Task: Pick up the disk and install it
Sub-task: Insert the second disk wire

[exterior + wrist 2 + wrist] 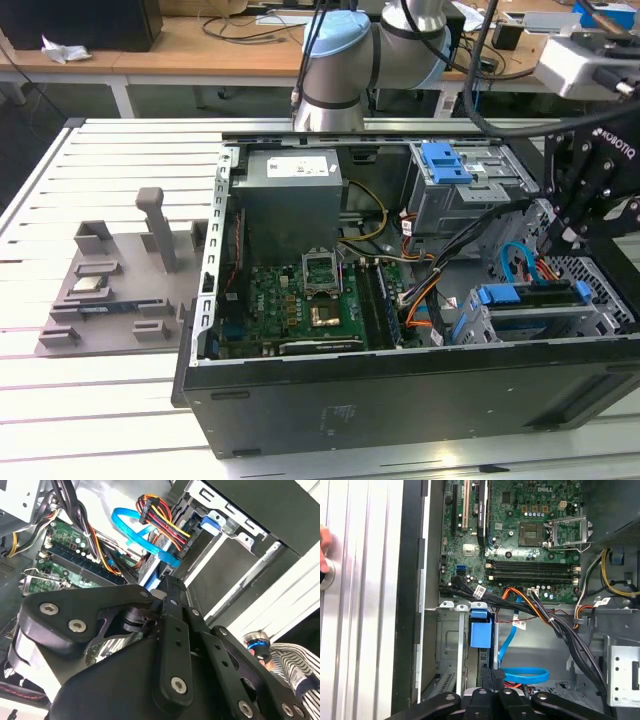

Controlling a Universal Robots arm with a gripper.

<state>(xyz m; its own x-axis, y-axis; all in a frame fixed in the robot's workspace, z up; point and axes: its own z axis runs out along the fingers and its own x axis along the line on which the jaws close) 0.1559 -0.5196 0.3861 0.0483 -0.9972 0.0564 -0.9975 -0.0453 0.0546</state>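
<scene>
The disk (535, 297) sits edge-up in the drive cage at the front of the open computer case (400, 400), on the exterior view's right. Its blue carrier frame (481, 632) shows in the first wrist view. My gripper (553, 255) hangs just above the disk, a little apart from it. In both wrist views the black fingers lie pressed together, so the gripper (493, 672) (170, 587) is shut, with nothing seen between them.
A blue latch bracket (445, 160) tops the rear drive cage. The grey power supply (290, 195) stands by the motherboard (300, 305). Blue and orange cables (520, 672) run near the disk. A grey fixture (110, 285) lies outside the case. A person's hand (324, 555) rests nearby.
</scene>
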